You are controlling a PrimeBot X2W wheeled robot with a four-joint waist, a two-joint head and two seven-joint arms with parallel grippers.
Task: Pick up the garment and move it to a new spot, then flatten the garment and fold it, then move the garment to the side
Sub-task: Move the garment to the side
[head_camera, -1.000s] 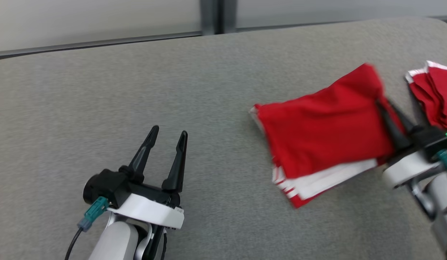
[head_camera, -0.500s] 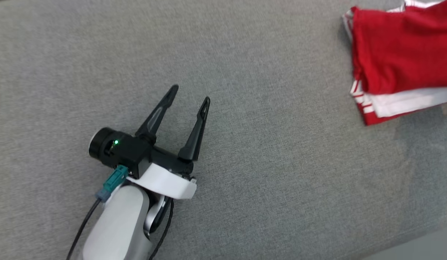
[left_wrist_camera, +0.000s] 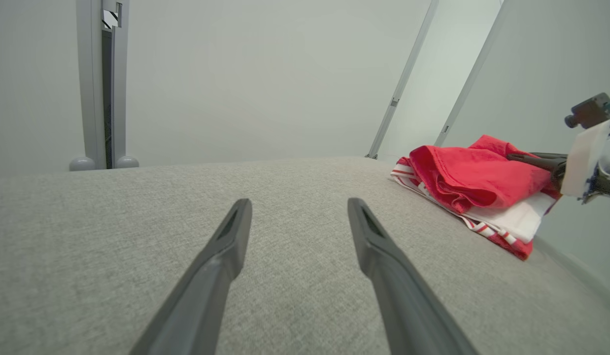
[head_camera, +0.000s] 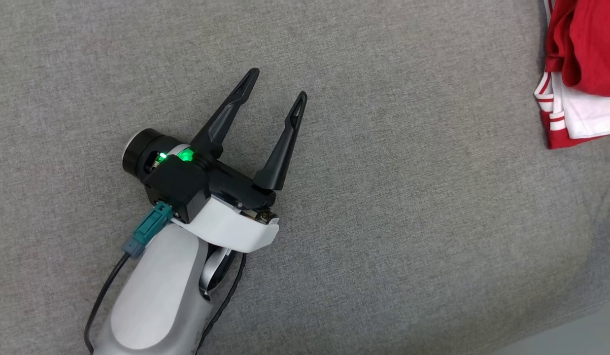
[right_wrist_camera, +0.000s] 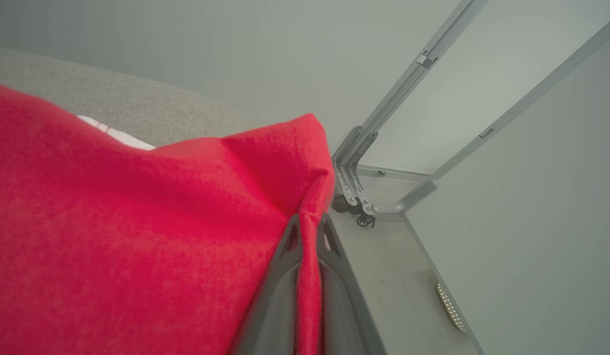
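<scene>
Red folded fabric garment with white striped trim (head_camera: 581, 49) lies at the far right of the head view, well apart from the left claw (head_camera: 277, 85) and off to its right. The left claw hangs over the grey woven-fabric counter (head_camera: 384, 222) with both dark fingers spread wide and nothing between them.

Left wrist view: the left claw (left_wrist_camera: 299, 207) points across bare counter, its fingers fully apart and empty. The garment (left_wrist_camera: 477, 172) sits ahead and to the right of it, close to the counter's right-hand edge. It lies in stacked layers, with the white panel and striped hem lowest. The right claw (left_wrist_camera: 512, 157) enters from the right, fingers together on the garment's upper red layer.

Right wrist view: the right claw (right_wrist_camera: 310, 222) is closed, with a ridge of red cloth pinched between its two fingers just below the tips. The bulk of the garment (right_wrist_camera: 137, 222) spreads to the left of this claw.

Step in hand, as judged: the garment appears folded, so the final step, moving it to the side, is under way.

Next move calls for:
- a firm pinch;
- a low carry, so the layers do not slide open;
- a set-down fully on the counter, clear of its edge;
- parting of the fingers.

The left claw has no evident role.
</scene>
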